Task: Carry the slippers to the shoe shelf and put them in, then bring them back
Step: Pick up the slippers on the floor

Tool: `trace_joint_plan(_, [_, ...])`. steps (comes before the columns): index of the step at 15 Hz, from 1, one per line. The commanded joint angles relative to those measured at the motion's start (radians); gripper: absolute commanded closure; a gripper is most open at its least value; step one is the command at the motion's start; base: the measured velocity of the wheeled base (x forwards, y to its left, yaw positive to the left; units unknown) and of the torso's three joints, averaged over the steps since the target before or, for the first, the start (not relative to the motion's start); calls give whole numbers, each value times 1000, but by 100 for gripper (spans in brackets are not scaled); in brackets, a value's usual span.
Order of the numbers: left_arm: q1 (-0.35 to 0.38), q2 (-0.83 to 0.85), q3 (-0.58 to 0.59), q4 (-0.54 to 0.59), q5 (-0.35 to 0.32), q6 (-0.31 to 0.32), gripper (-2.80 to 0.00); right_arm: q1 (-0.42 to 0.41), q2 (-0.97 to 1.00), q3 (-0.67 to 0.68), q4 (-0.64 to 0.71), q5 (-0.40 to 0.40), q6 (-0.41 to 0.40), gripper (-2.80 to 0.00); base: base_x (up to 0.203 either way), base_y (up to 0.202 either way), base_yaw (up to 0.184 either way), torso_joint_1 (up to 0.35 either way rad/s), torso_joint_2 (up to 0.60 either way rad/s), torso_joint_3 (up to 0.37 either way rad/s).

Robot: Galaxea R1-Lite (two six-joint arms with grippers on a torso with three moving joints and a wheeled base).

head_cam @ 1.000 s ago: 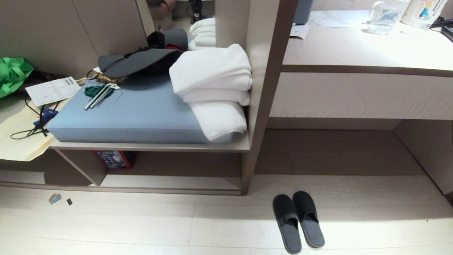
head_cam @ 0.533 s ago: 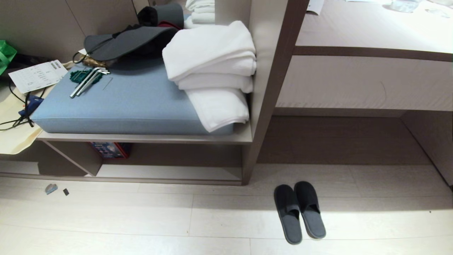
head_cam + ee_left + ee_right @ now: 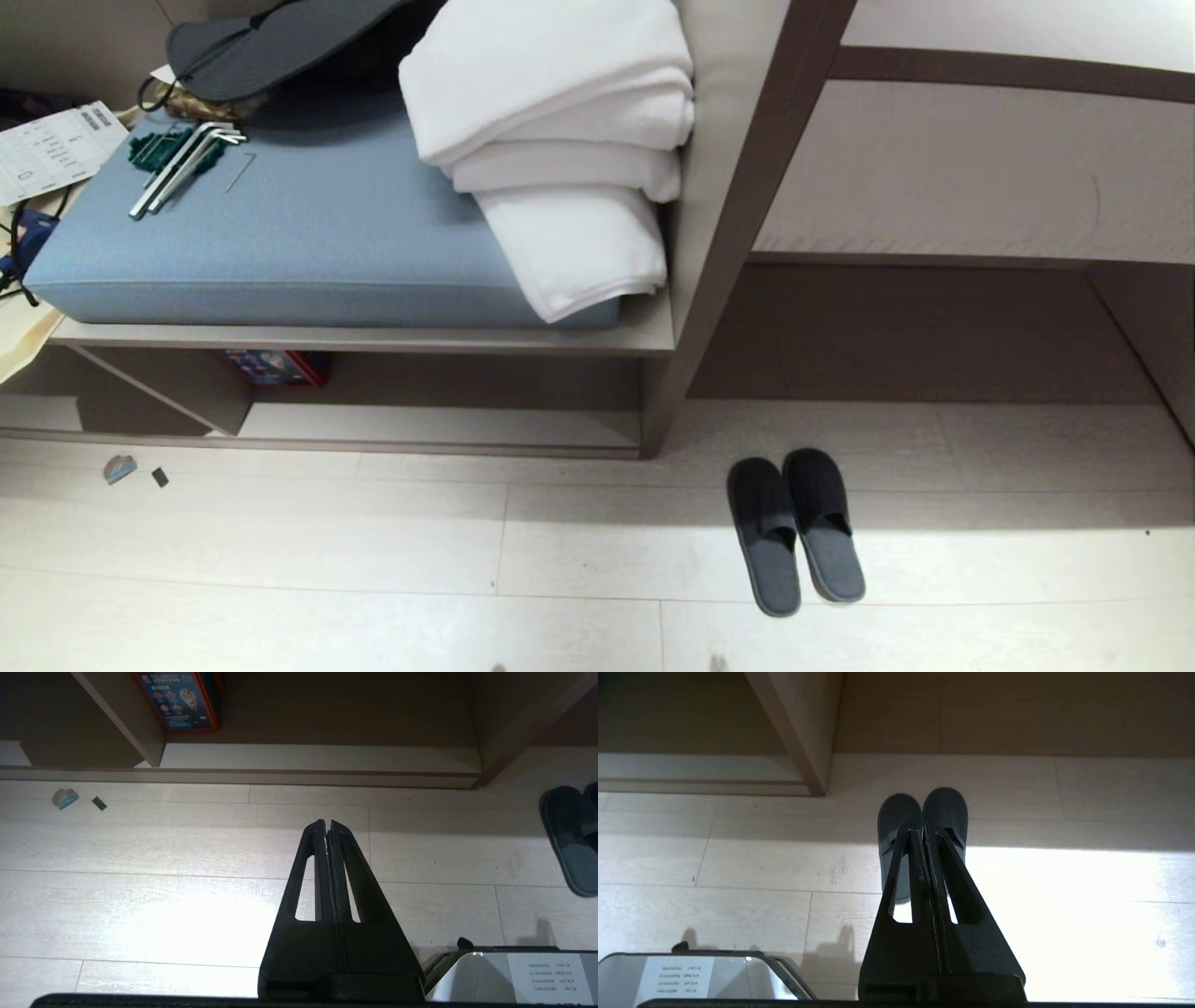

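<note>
The robot has bent lower, so the whole view tipped down; nothing on the floor (image 3: 280, 560) itself moved. The shoe shelf (image 3: 439, 426) sits low, with a raised front lip that a slipper could catch on. The slippers (image 3: 795, 532) lie side by side on open floor, near the shelf post. The left gripper (image 3: 328, 828) and right gripper (image 3: 924, 830) are both closed tight, holding nothing.

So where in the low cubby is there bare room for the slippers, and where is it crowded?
The taupe laminate shoe shelf has a bare pale bottom board from its slanted divider to its right post. Left of the divider, a red-edged blue box stands at the back. The dark grey-blue fabric slippers lie together on the pale plank floor.
</note>
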Motion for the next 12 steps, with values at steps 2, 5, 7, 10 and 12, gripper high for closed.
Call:
trace_joint_plan(2, [0,1,0,0,0,0,0,0,0,0,0,0,-1,0,0,0,0,3,6,-198])
trace_joint_plan(5, [0,1,0,0,0,0,0,0,0,0,0,0,1,0,0,0,0,3,4,-196])
trace_joint_plan(7, [0,1,0,0,0,0,0,0,0,0,0,0,1,0,0,0,0,5,2,-199])
trace_joint_plan(10, [0,1,0,0,0,0,0,0,0,0,0,0,-1,0,0,0,0,3,7,-198])
trace_joint_plan(12, [0,1,0,0,0,0,0,0,0,0,0,0,0,0,0,0,0,1,1,-197])
